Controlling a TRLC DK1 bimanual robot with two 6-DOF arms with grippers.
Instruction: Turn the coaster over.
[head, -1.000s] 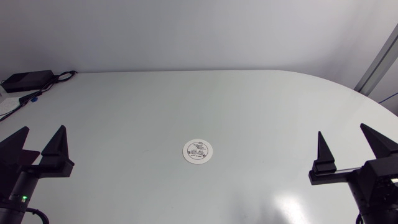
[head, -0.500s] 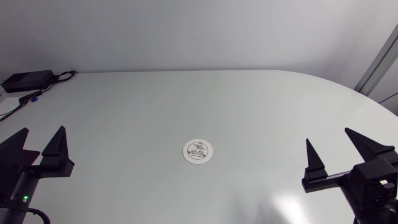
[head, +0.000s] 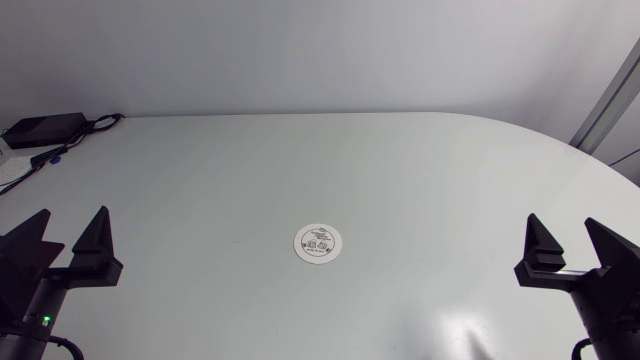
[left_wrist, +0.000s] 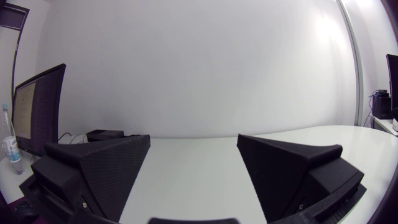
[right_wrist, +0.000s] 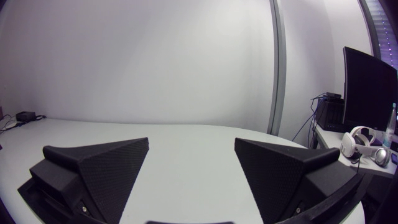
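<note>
Pale rounded table (head: 420, 170), black box (head: 40, 128) at its far left corner — cables (head: 75, 140) trailing beside it

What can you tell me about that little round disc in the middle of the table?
The coaster is a thin, round, white disc, seemingly card, with small dark print on its upward face. It lies flat on the pale table, roughly midway between the left claw and the right claw. Both are open and well apart from it.
</note>
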